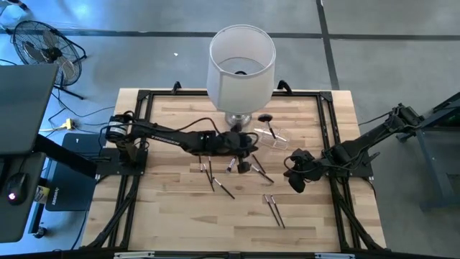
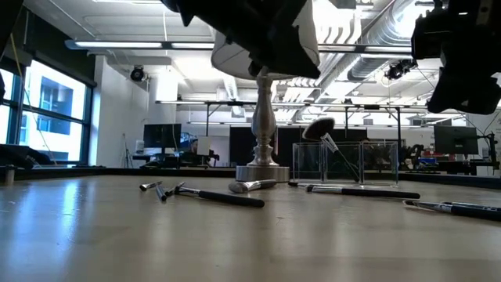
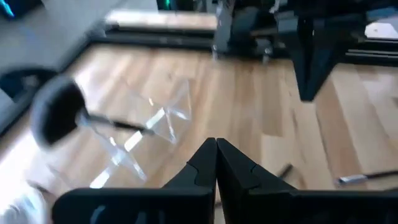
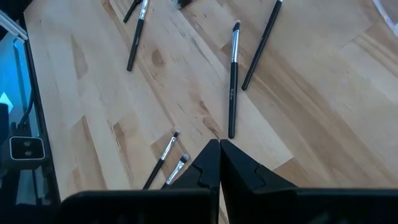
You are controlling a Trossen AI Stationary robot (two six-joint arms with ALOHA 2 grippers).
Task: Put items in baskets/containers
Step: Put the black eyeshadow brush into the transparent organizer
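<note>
A: High view. The left arm reaches across the table (image 1: 165, 216); the left gripper (image 1: 248, 147) sits at mid-table, just in front of the lamp (image 1: 241, 61) base and just beside the clear holder (image 1: 273, 138). Fingers not resolvable from here.

B: Holder contents?

A: The big brush (image 1: 269, 122) leans in it, fluffy black head out over the far rim. Thin brushes (image 1: 273, 208) lie scattered on the wood in front of and beside the left gripper. The right gripper (image 1: 296, 180) waits near the table's right side, with nothing seen in it.

B: Low view.

A: The holder (image 2: 344, 163) stands right of the lamp base (image 2: 262, 168); the big brush (image 2: 321, 131) rests tilted inside, head up. Thin brushes (image 2: 219, 196) lie flat on the table. Both arms are dark shapes overhead.

B: Left wrist view.

A: The left gripper (image 3: 216, 149) is clenched, fingertips pressed together, nothing between them. The holder (image 3: 152, 130) lies just ahead, the big brush (image 3: 59, 115) sticking out of it.

B: Right wrist view.

A: The right gripper (image 4: 219, 148) is likewise clenched and empty, above bare wood. Several thin brushes (image 4: 233, 81) lie ahead; two small ones (image 4: 165, 155) are close to the fingertips, not touching.
</note>
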